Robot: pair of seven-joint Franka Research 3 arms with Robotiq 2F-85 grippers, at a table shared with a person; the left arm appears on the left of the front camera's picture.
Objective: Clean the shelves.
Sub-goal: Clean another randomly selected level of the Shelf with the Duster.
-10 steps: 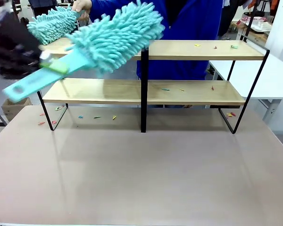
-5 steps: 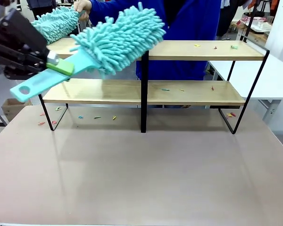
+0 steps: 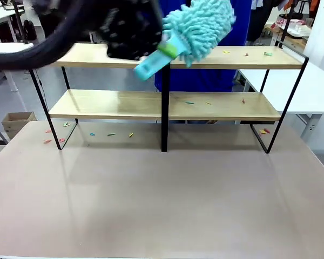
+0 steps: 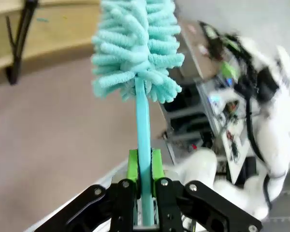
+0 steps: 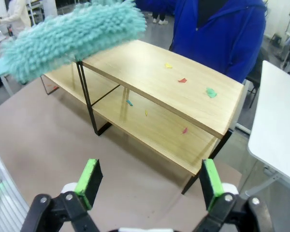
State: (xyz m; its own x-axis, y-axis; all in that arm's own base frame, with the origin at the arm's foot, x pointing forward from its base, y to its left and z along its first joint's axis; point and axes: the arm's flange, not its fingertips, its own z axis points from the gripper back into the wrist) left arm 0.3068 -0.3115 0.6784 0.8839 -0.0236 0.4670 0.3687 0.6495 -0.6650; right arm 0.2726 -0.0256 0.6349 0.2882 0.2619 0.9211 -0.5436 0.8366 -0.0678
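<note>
Now, front view, left hand (image 3: 167, 49): blurred, up at top-board height, clamped tight on the flat handle of the teal duster (image 3: 201, 24).
Front view, duster: the fluffy head juts out past the hand, toward the person (image 3: 216, 75) in blue. It sits at the top board just beyond the centre post, and I cannot tell whether it touches.
Front view, shelves (image 3: 124, 103): both boards run below the hand and out to either side of it, and the rack stands on the far part of the bench (image 3: 162, 199).
Front view, scraps (image 3: 189, 102): small coloured bits lie on both boards beyond the hand, with more on the bench by the rack's feet.
Left wrist view, left hand (image 4: 144, 166): green pads squeezed onto the duster (image 4: 135, 53) handle, which runs straight out between them.
Left wrist view, shelves (image 4: 63, 29): well ahead of the hand, off to the upper left.
Right wrist view, right hand (image 5: 150, 186): jaws spread wide, nothing between the pads.
Right wrist view, shelves (image 5: 159, 82): ahead of and below the open hand, seen cornerwise.
Right wrist view, duster (image 5: 72, 34): far ahead of the hand, head over the top board near the centre post.
</note>
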